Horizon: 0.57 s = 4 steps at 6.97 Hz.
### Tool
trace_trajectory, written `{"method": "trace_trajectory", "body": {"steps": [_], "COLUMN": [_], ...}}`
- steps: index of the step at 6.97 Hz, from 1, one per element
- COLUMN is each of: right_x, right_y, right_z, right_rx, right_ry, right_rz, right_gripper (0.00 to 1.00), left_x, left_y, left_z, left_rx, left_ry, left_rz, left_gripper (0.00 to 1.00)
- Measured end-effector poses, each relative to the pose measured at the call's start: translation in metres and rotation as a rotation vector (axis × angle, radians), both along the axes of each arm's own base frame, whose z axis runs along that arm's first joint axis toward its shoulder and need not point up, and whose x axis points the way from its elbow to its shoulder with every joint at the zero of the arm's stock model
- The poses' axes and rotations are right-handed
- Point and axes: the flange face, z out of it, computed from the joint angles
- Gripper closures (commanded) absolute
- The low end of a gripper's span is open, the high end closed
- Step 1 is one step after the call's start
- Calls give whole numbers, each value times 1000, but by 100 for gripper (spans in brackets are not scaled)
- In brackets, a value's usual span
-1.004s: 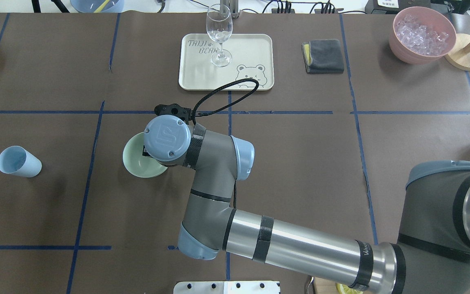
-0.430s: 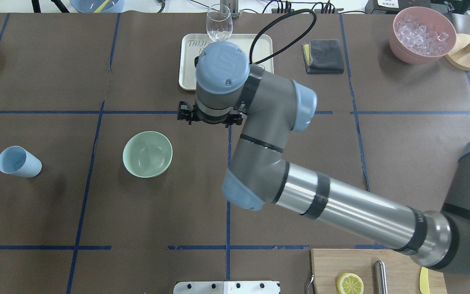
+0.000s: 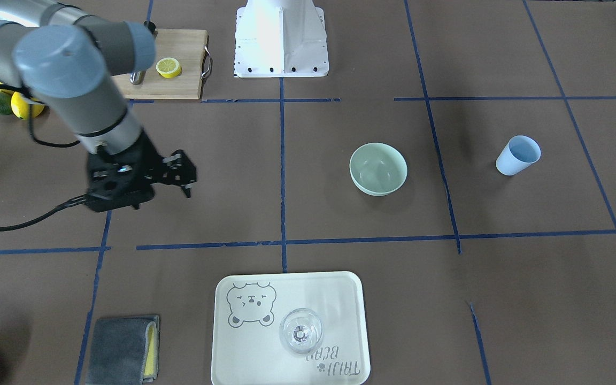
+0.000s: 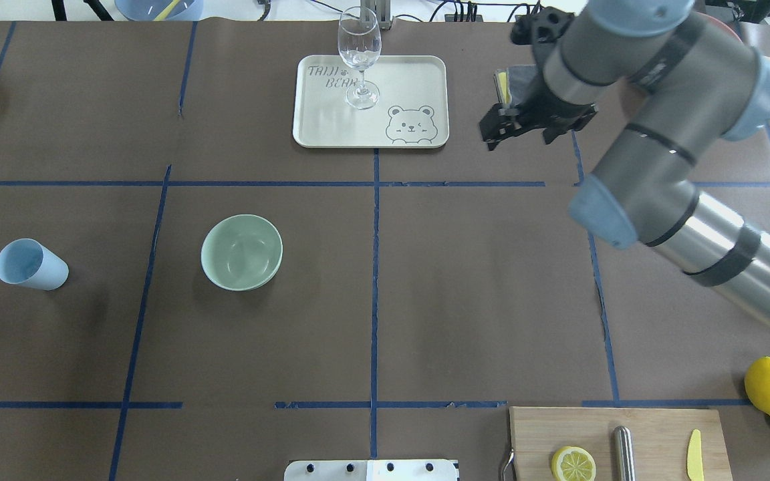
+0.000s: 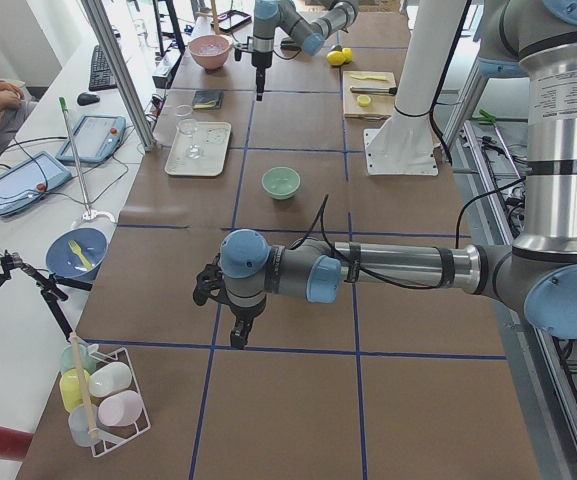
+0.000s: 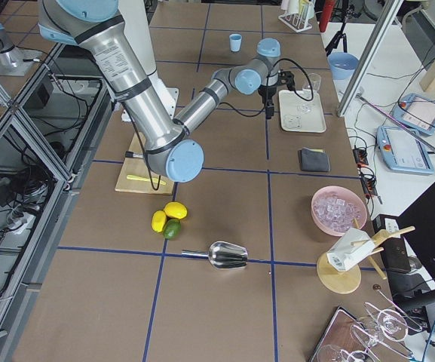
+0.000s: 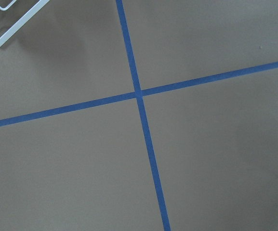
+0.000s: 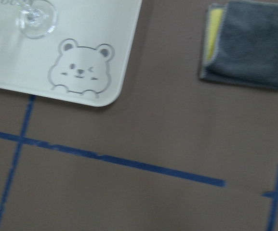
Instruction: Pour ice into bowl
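right gripper (image 3: 182, 174): released, fingers spread, nothing between them; pointing down over bare table, between tray (image 4: 331, 127) corner and folded grey cloth (image 3: 121, 350)
right wrist view: looks down on bear-print tray corner, glass foot, cloth with yellow edge, blue tape lines
left gripper (image 5: 238, 335): seen only from the exterior left view, hanging over a tape line at the robot's left end of the table; cannot tell if released or clenched
left wrist view: tape cross on brown cover, corner of a white wire rack, no fingers in shot
bowl (image 4: 241, 252): mint green, upright on table, alone in its tape square, just left of the centre tape line in overhead view; well apart from both grippers
ice: cannot make out any clear cubes in bowl or cup; heaped in the pink bowl
cup (image 4: 29, 264): light blue, on table on the bowl's far side from the right arm, well apart from bowl
wine glass (image 4: 359, 50): upright on tray
pink bowl (image 6: 340, 211): full of whitish ice, robot's right end of table, beyond cloth
cutting board (image 4: 625, 427): near robot base, lemon slice (image 4: 573, 463) on it
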Motion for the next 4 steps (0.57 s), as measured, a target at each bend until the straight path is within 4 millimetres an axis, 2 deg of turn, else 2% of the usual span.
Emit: {"method": "trace_trajectory", "body": {"steps": [1, 2, 3, 4], "right_x": [72, 139, 205, 265], "right_y": [-12, -11, 3, 31], "right_z": [59, 120, 181, 240], "right_rx": [52, 96, 123, 121], "right_ry": [41, 80, 114, 146], "right_rz": [-56, -112, -154, -175], "right_gripper": [0, 0, 0, 0], "left_x": [0, 0, 0, 0], "left_y": [-1, -2, -2, -3], "left_z": [-2, -3, -4, -6], "left_rx": [29, 46, 55, 62], "left_ry": [2, 4, 5, 4], "left_rz": [0, 0, 0, 0], "left_gripper": [0, 0, 0, 0]}}
